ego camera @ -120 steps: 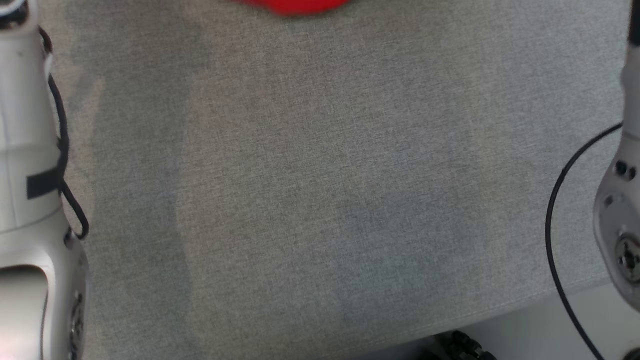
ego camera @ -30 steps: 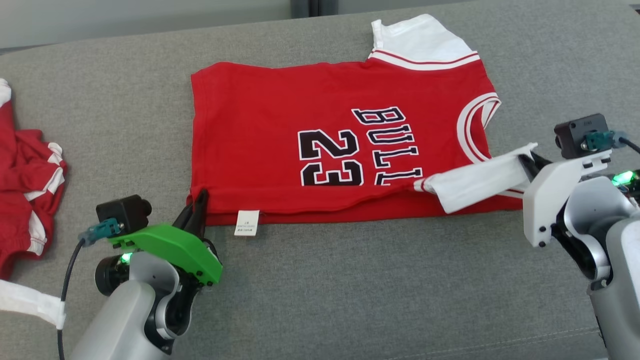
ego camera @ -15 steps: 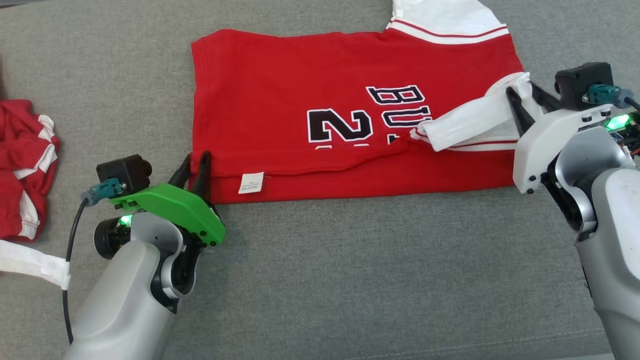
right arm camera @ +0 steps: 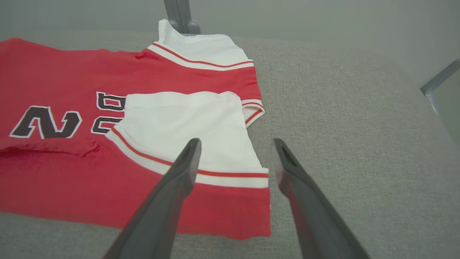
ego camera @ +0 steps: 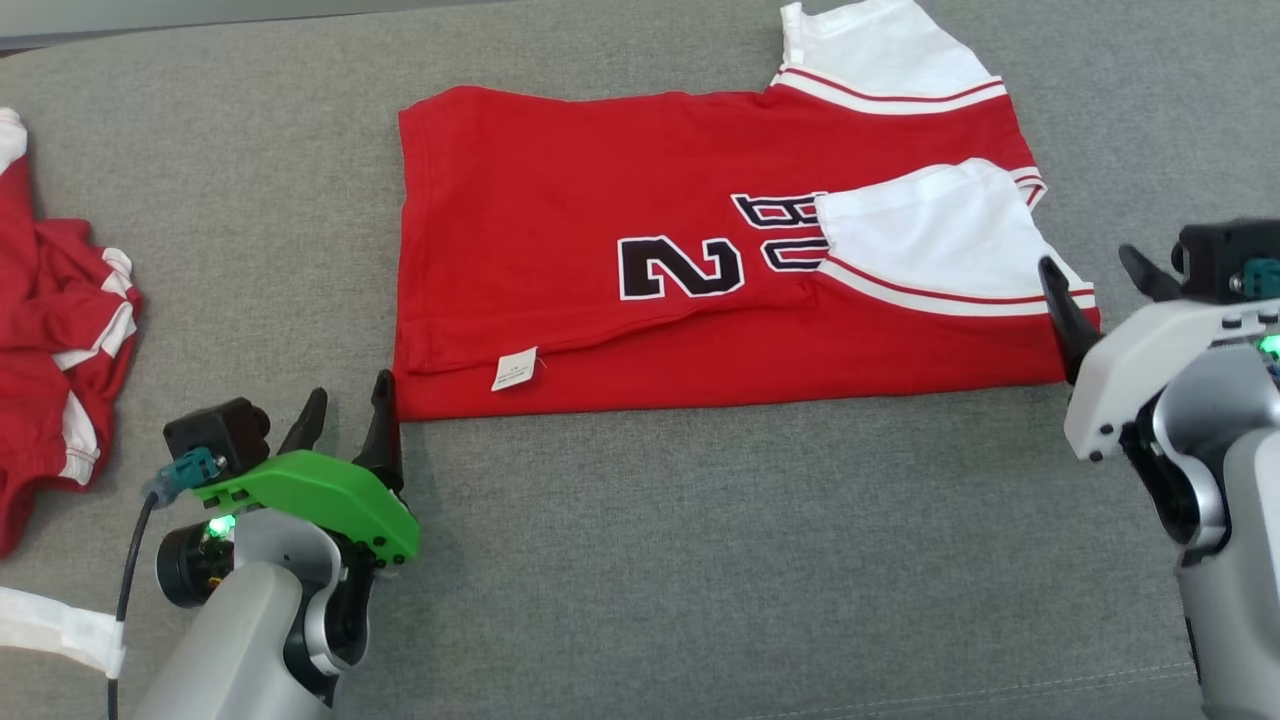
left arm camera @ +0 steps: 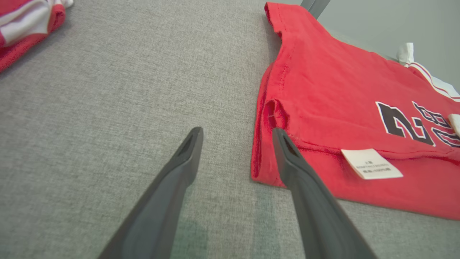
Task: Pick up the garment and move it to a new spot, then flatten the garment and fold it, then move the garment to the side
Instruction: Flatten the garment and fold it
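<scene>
Folded sleeve [ego camera: 930, 235] covers some garment [ego camera: 600, 180] lettering [ego camera: 775, 218]; left gripper [ego camera: 350, 385], right gripper [ego camera: 1085, 256] fingers [ego camera: 386, 425] spread, empty.

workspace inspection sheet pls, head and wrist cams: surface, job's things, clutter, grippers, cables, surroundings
surface: grey woven cushion, flat.
job's things: red jersey lies flat, its near edge folded up over the printed front; white sleeve is folded onto the chest; white label shows at the fold.
clutter: second red garment lies crumpled at the left edge.
grippers: left gripper is open at the jersey's near left corner, holding nothing; right gripper is open at the near right corner, holding nothing.
cables: black cable hangs from the left wrist camera.
surroundings: grey metal post stands behind the cushion.
</scene>
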`<state>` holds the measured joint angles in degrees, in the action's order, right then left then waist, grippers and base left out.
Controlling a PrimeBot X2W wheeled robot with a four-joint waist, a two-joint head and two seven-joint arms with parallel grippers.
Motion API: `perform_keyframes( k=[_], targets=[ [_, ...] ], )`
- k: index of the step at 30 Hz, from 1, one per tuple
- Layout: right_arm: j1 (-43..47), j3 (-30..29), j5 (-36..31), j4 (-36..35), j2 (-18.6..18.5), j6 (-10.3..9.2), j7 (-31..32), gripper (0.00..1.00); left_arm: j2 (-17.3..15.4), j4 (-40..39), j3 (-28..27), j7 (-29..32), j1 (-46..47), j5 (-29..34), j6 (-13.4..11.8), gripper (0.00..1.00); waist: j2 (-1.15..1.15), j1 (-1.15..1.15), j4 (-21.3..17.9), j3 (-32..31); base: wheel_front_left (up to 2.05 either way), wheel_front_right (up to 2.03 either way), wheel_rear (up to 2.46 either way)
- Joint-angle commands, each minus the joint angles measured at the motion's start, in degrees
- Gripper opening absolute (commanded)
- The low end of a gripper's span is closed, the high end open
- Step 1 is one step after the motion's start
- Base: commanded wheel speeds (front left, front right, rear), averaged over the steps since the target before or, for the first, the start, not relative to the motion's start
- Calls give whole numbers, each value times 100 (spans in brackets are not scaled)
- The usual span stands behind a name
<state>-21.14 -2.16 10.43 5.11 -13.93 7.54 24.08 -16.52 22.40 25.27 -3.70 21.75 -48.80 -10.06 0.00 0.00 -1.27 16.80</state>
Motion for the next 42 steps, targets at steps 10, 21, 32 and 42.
perform_keyframes(
  k=[10, 21, 32, 42],
  targets=[
    [869, -512, -188, -176, 536, -10, -20, 100, -156, -20, 357, 249, 39, 359, -205, 100, 0, 0, -226, 74, 0, 0, 0],
    [204, -766, -394, 652, 794, -10, -634, 100, -107, 414, 564, 438, 279, 504, -278, 100, 0, 0, -231, 408, 0, 0, 0],
    [-3, -770, -463, 1468, 878, -4, -236, 49, 31, 923, 946, 1146, 136, 369, -121, 0, 0, 0, -95, 535, 0, 0, 0],
    [463, -933, -323, 1060, 802, -13, -467, 0, -69, 472, 789, 714, 1, 260, 91, 0, 0, 0, -84, 44, 0, 0, 0]
  ],
)
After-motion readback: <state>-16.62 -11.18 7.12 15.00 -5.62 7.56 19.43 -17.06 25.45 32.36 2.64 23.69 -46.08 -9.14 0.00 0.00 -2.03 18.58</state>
